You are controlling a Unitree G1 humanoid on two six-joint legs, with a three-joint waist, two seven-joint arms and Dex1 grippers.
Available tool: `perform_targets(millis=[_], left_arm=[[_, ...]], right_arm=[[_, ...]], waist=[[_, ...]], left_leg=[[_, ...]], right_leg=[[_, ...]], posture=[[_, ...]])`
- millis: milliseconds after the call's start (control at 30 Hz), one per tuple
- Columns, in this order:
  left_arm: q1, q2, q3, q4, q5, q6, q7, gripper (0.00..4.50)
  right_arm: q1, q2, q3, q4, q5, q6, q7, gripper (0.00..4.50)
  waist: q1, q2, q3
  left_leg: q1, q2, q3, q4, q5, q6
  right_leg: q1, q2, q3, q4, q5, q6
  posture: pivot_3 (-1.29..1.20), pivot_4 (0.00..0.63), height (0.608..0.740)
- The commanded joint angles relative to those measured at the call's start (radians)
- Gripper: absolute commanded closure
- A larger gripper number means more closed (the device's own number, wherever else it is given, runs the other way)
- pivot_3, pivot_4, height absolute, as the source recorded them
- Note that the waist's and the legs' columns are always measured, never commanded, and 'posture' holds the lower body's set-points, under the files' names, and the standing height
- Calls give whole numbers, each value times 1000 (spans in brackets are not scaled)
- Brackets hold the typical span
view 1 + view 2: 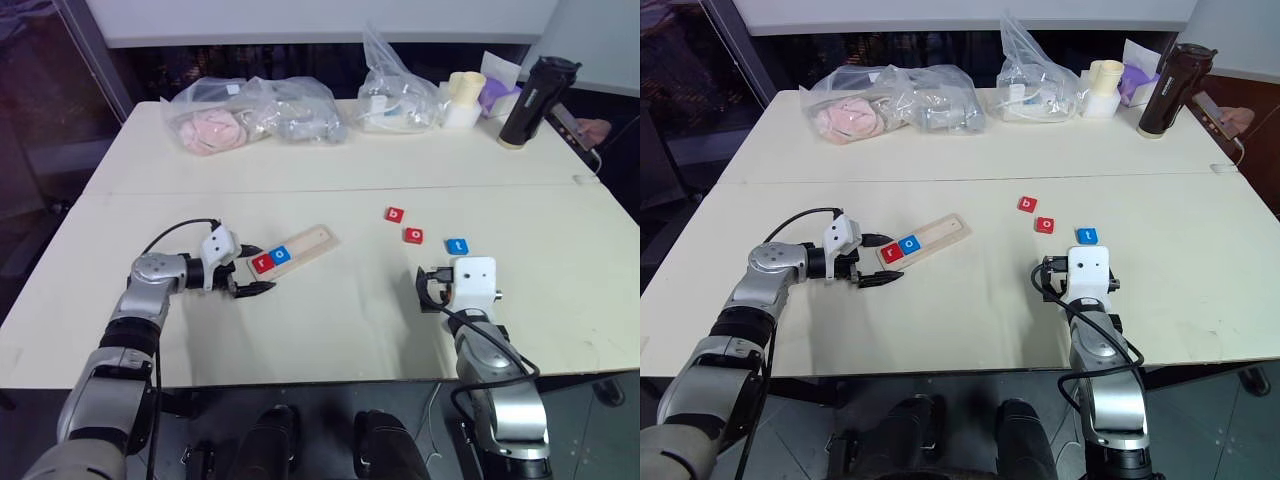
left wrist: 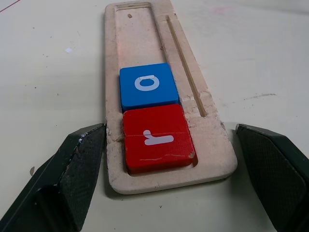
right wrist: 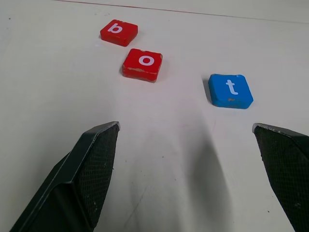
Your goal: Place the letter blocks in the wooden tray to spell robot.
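pale table (image 1: pixel 330 320), wooden tray (image 2: pixel 145 29) holds red r (image 2: pixel 157 137) and blue o (image 2: pixel 147 86).
left gripper (image 2: pixel 169 179) spread apart at the tray's end; right gripper (image 3: pixel 186 169) apart too, red b (image 3: pixel 119 32), red o (image 3: pixel 142 64), blue t (image 3: pixel 230 90) just ahead.

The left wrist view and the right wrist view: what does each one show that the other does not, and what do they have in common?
Left wrist view alone: the tray with the red r block and blue o block seated in it, side by side. Right wrist view alone: the red b, red o and blue t blocks loose on the table. Shared: the pale table and an open end effector's black fingers.
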Motion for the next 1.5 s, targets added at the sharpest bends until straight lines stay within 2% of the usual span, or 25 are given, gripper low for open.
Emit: perform_targets(millis=[33, 267, 400, 433, 833, 1500], left_arm=[[25, -11, -35, 15, 33, -7, 11, 0], [32, -15, -27, 1, 29, 6, 46, 0], [42, -15, -25, -7, 23, 10, 45, 1340], [44, -16, -23, -8, 22, 11, 44, 1383], [106, -31, -52, -148, 7, 58, 18, 1383], [205, -89, -213, -462, 4, 151, -45, 1383]], right_arm=[[0, -4, 0, -35, -9, -3, 1, 30], [-1, -4, 4, -34, -7, -1, 2, 30], [0, -4, 6, -34, -7, 0, 2, 0], [-1, -5, 6, -34, -7, 0, 2, 0], [2, -7, 4, -39, -6, 6, 3, 0], [45, -14, 3, -95, -9, 39, 4, 0]], waist=[[1, 0, 0], [2, 0, -1], [1, 1, -1], [1, 1, -1], [1, 2, -2], [1, 3, -3]], left_leg=[[0, 0, 0, 0, 0, 0], [2, 0, 0, 1, 0, 0], [4, 0, -1, 1, 0, 0], [5, 0, -1, 1, 0, 0], [4, 0, -1, 0, 0, 0], [2, 0, -2, -3, -1, 0]], right_leg=[[0, 0, 0, 0, 0, 0], [4, -2, 0, 0, -1, -2], [6, -3, -1, -1, -2, -3], [6, -3, -1, -1, -2, -3], [6, -3, -1, -3, -2, -3], [8, -4, -1, -12, -2, -2]], posture=[[0, 150, 738], [0, 150, 738], [0, 150, 738], [0, 150, 738], [0, 150, 738], [0, 150, 738]])
